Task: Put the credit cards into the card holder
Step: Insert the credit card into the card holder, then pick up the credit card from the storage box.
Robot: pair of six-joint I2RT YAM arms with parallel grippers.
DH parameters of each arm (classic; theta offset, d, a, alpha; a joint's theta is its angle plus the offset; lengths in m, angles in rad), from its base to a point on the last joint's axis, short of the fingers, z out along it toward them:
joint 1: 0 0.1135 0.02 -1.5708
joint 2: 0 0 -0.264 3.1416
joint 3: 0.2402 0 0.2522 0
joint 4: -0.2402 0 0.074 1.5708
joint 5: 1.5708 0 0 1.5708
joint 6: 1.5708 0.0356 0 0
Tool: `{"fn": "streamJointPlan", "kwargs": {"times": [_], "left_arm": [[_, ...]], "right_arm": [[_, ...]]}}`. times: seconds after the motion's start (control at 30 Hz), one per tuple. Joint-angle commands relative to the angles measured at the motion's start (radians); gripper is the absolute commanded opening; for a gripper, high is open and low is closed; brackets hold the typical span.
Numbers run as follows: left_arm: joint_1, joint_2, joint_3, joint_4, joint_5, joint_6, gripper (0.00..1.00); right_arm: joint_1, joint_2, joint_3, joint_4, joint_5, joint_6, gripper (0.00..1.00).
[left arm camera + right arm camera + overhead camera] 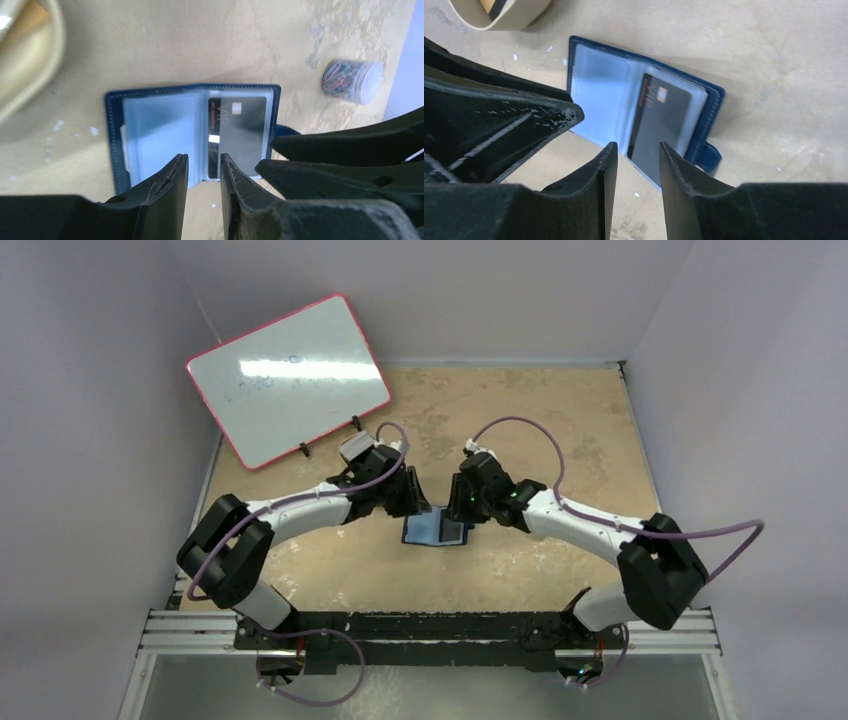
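Note:
The card holder (437, 529) lies open on the table between both grippers, navy outside with light blue pockets (160, 130). A dark credit card (239, 131) marked VIP sits in its right half, partly under the clear pocket; it also shows in the right wrist view (659, 122). My left gripper (204, 162) is open with a narrow gap, empty, just above the wallet's near edge by the fold. My right gripper (636, 150) is open and empty, over the near edge of the card. The wallet's snap tab (710, 155) sticks out on the right.
A gold oval tin (30, 55) lies left of the wallet; it holds something dark-edged (491, 6). A clear jar of coloured paper clips (352, 80) stands upright at the far right. A pink-rimmed whiteboard (290, 375) leans at the back left.

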State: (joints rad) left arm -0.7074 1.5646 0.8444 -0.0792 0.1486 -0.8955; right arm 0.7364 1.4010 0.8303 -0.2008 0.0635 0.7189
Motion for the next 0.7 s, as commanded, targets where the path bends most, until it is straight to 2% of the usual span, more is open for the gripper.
{"fn": "streamJointPlan", "kwargs": {"times": [0.0, 0.17, 0.3, 0.4, 0.67], "left_arm": [[0.076, -0.077, 0.076, -0.055, -0.012, 0.082, 0.29], [0.193, -0.114, 0.143, -0.175, -0.046, 0.196, 0.34], [0.226, -0.117, 0.267, -0.315, -0.166, 0.356, 0.48], [0.243, -0.098, 0.346, -0.383, -0.271, 0.426, 0.63], [0.305, -0.006, 0.463, -0.453, -0.401, 0.564, 0.68]], "right_arm": [[0.027, 0.091, 0.082, 0.050, -0.021, 0.005, 0.40], [0.035, 0.171, 0.099, 0.065, -0.001, 0.001, 0.43], [0.035, 0.201, 0.085, 0.062, 0.025, 0.000, 0.46], [0.035, 0.209, 0.078, 0.076, 0.025, -0.009, 0.49], [0.035, 0.251, 0.106, 0.093, 0.024, -0.036, 0.51]]}}
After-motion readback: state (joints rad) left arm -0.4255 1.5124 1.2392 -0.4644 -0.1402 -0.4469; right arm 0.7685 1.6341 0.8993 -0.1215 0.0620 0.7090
